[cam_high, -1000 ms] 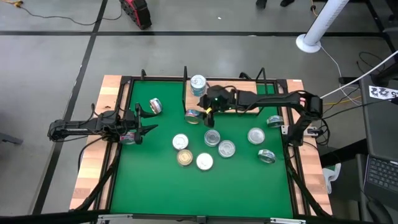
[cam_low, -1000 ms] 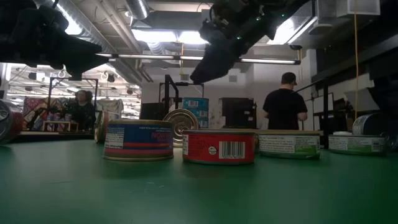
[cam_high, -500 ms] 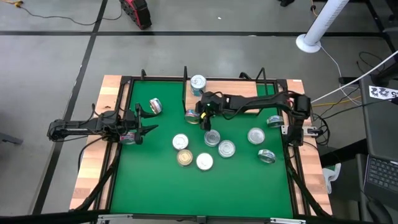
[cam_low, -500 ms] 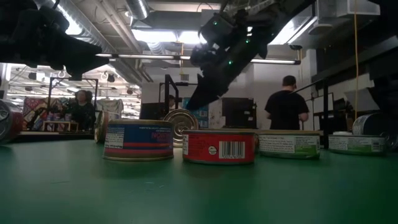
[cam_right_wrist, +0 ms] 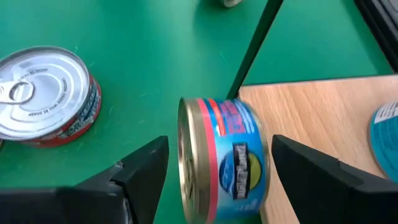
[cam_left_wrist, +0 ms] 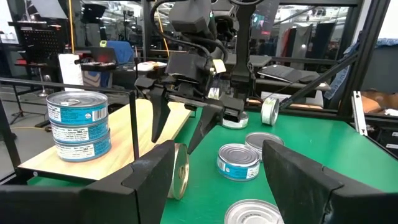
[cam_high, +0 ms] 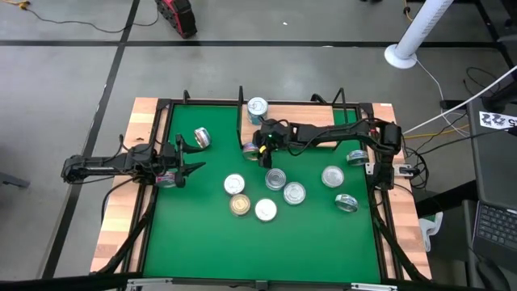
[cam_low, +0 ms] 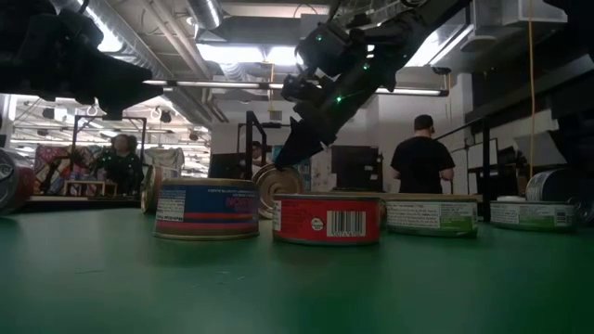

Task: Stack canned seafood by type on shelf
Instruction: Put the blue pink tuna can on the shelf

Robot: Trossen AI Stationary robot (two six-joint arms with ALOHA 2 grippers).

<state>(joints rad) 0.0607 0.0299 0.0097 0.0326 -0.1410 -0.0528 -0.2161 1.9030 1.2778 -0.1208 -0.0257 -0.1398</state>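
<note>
The green tabletop (cam_high: 315, 234) has open room at its near edge. On the shelf (cam_left_wrist: 118, 140) three teal tins (cam_left_wrist: 79, 124) are stacked, labels unreadable. The right claw (cam_right_wrist: 211, 165) spreads wide around a tin on edge (cam_right_wrist: 224, 158), red-blue label unreadable. The left claw (cam_high: 187, 167) waits wide open.

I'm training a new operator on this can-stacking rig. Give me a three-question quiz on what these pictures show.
1. True or false: the right gripper has its open fingers on either side of a tin standing on edge.
2. Multiple choice: the stack of teal tins stands on (A) the green mat, (B) the shelf, (C) the floor.
3. Fill in: the left gripper waits at the mat's ____ side in the high view.

Key: 1 true; 2 B; 3 left.
</note>
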